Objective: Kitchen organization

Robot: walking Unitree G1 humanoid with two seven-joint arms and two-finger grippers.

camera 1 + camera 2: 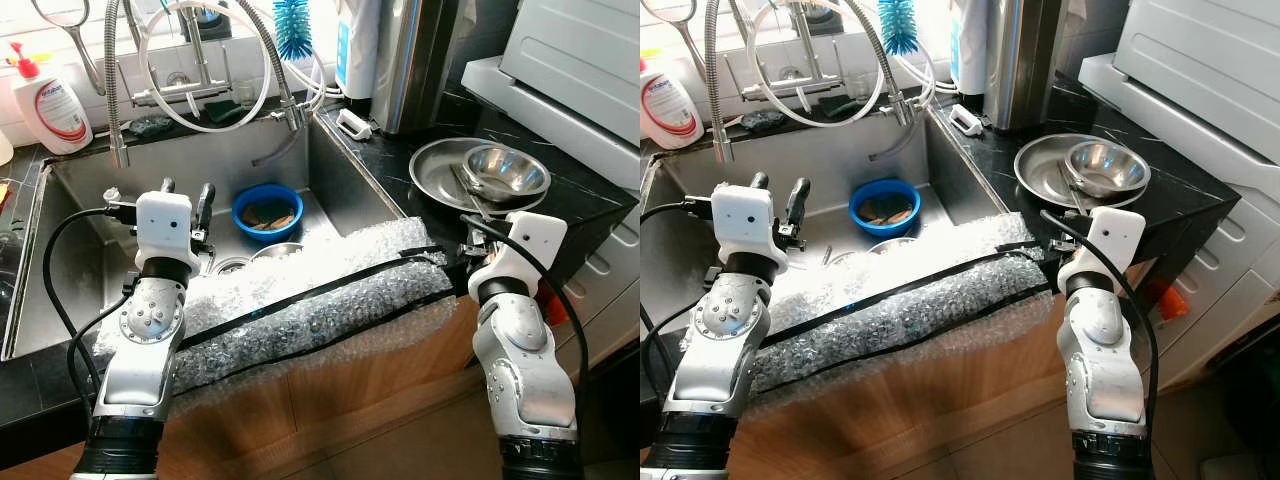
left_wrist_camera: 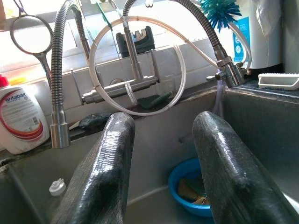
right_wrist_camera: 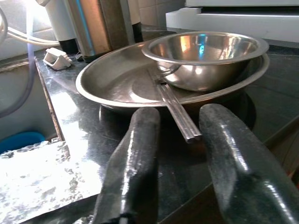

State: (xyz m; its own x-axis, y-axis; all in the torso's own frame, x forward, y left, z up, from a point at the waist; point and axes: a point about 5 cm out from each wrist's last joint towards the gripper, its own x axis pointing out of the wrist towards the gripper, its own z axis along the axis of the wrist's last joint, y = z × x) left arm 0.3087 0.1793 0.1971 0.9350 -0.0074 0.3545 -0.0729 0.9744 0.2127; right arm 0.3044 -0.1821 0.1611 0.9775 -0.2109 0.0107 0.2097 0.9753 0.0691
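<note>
A steel bowl (image 1: 505,170) sits in a wide steel plate (image 1: 435,165) on the black counter to the right of the sink. A pair of metal chopsticks (image 3: 177,109) lies in the plate, with its ends sticking out over the near rim. My right gripper (image 3: 180,119) is open just in front of that rim, and the chopstick ends point between its fingers. A blue bowl (image 1: 267,212) holding scraps rests at the bottom of the sink (image 1: 80,260). Above the sink's left half, my left gripper (image 1: 187,195) is open and empty.
Bubble wrap (image 1: 320,300) taped with black strips covers the sink's front edge. Coiled faucet hoses (image 1: 120,80), a detergent bottle (image 1: 50,105) and a blue brush (image 1: 293,25) stand behind the sink. A steel cylinder (image 1: 410,60) and a white appliance (image 1: 580,60) border the counter.
</note>
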